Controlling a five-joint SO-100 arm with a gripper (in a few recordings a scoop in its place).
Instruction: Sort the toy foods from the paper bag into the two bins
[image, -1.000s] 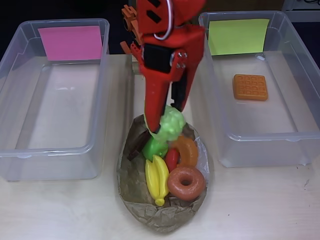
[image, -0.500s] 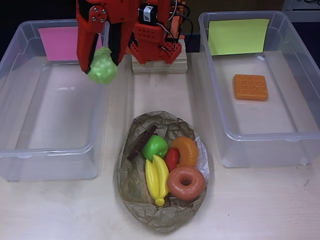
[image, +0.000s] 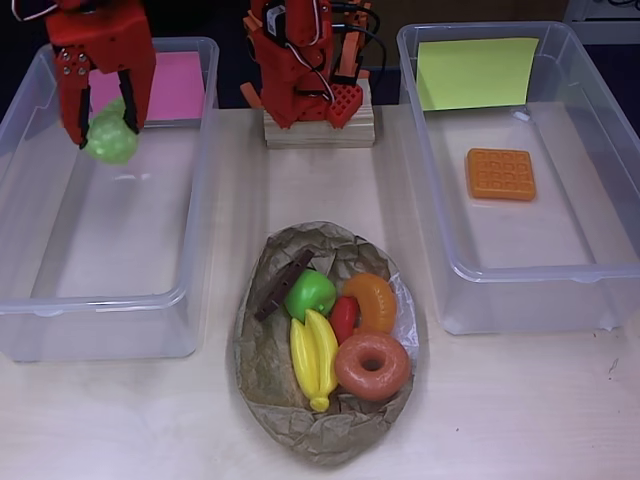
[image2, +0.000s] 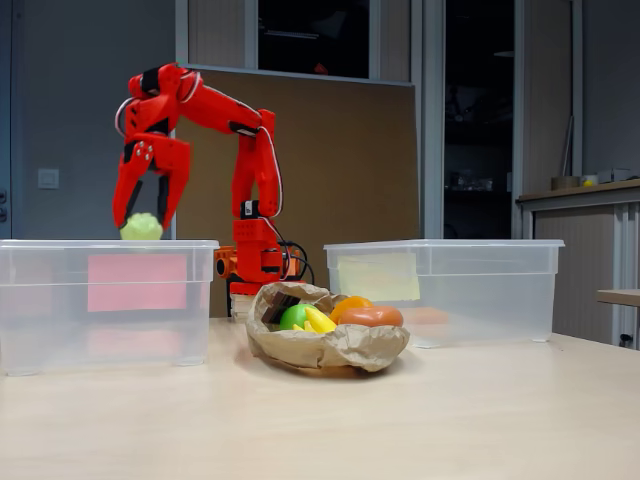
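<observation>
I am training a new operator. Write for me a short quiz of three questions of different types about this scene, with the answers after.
1. True or false: the gripper is shut on the grapes above the bin with the pink sheet.
2. Which toy lies in the bin with the yellow-green sheet? A) donut B) waffle C) chili
3. Fill in: in the paper bag, the yellow toy beside the donut is the ____.

Key:
1. True; the fixed view shows the grapes at rim height, not yet released.
2. B, the waffle.
3. bananas.
</observation>
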